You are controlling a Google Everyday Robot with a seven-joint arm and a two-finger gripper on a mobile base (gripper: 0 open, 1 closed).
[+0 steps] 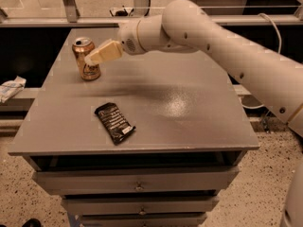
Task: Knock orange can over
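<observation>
The grey tabletop [189,117] carries everything. My white arm [227,46] reaches in from 3 o'clock across its far half. My pincer [90,59] is wide open and empty, its tip at the orange can's upper side; I cannot tell whether they touch. The black wrapper [114,123] lies flat at 7 o'clock. The orange can [89,72] stands upright at 10 o'clock, near the far-left corner.
</observation>
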